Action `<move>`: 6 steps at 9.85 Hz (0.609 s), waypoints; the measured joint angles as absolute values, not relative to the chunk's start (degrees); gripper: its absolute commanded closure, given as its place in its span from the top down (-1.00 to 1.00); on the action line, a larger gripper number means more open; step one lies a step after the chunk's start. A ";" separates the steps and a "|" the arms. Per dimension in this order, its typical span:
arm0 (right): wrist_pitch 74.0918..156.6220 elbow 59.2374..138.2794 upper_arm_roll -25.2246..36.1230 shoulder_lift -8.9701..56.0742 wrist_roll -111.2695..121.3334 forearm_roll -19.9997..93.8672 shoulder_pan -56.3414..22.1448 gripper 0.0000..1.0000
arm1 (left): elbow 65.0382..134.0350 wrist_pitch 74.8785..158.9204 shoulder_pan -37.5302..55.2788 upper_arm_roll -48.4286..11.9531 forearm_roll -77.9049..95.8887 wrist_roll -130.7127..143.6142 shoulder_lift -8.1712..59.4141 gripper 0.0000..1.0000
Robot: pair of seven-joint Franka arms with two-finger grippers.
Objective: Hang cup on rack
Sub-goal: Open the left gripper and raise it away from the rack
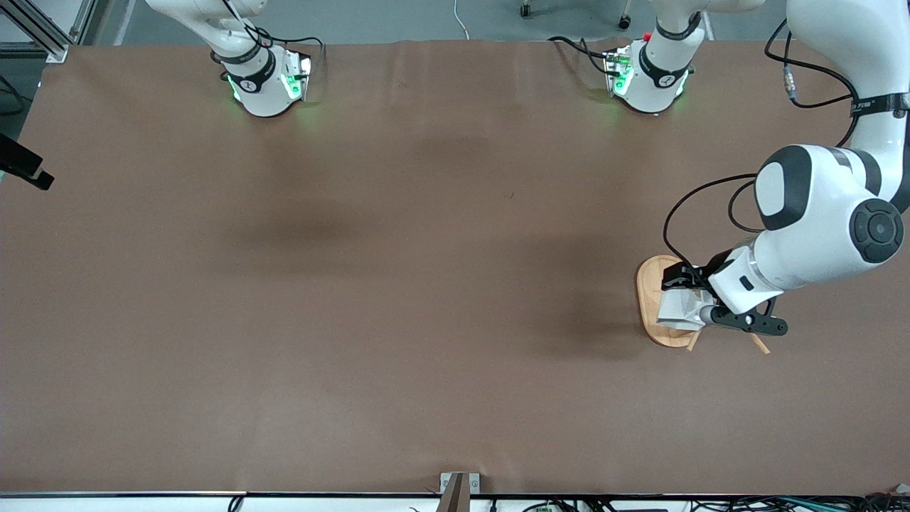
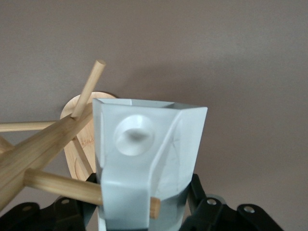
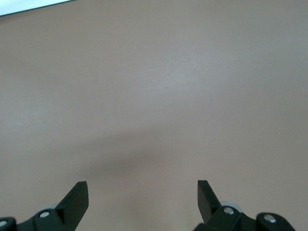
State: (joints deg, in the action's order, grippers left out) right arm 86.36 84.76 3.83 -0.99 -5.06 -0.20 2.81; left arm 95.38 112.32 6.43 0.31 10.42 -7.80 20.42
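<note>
Bamboo rack (image 1: pixel 650 299): stood on the brown table (image 1: pixel 398 284) toward the left arm's end; its oval base showed in the front view, partly covered by the left arm's wrist and gripper.
Peg tips: two thin pegs stuck out past the base edge nearest the front camera, one (image 1: pixel 692 342) under the wrist, one (image 1: pixel 761 344) just beside it.
White cup (image 1: pixel 679 307): faceted and matte, held up in the air over the rack's base, close against the post.
Cup in the left wrist view (image 2: pixel 149 163): open rim pointed away from the camera; a round dimple showed on the handle part; one peg (image 2: pixel 91 188) crossed the handle part and its cut end showed again at the handle part's other edge.
Rack post (image 2: pixel 36 154): slanted across that view beside the cup, with another peg (image 2: pixel 87 87) rising from it.
Left gripper (image 1: pixel 686 302): over the rack's base, fingers closed on the cup's lower part, their black housings on either side of it.
Right gripper (image 3: pixel 143 195): waited above bare table, fingers spread wide with nothing between them; only that arm's base (image 1: pixel 263 78) and fingers showed in the front view.
</note>
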 measured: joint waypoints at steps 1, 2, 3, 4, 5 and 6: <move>86.36 84.76 3.83 -0.99 -5.06 -0.20 2.81 1.00 | 95.37 112.32 6.43 0.59 10.42 -7.84 20.42 1.00; 86.36 84.76 3.83 -0.99 -5.06 -0.20 2.81 1.00 | 95.33 112.32 6.43 0.67 10.42 -7.85 20.42 1.00; 86.39 84.76 3.83 -0.99 -5.06 -0.20 2.81 1.00 | 95.25 112.32 6.42 0.69 10.42 -7.80 20.41 1.00; 86.41 84.76 3.83 -0.99 -5.06 -0.20 2.81 1.00 | 95.13 112.32 6.42 0.69 10.42 -7.80 20.41 1.00; 86.41 84.76 3.83 -0.99 -5.06 -0.20 2.81 1.00 | 94.93 112.32 6.42 0.69 10.42 -7.80 20.37 1.00; 86.41 84.76 3.84 -0.99 -5.06 -0.20 2.82 1.00 | 94.75 112.20 6.43 0.68 10.42 -7.78 20.15 1.00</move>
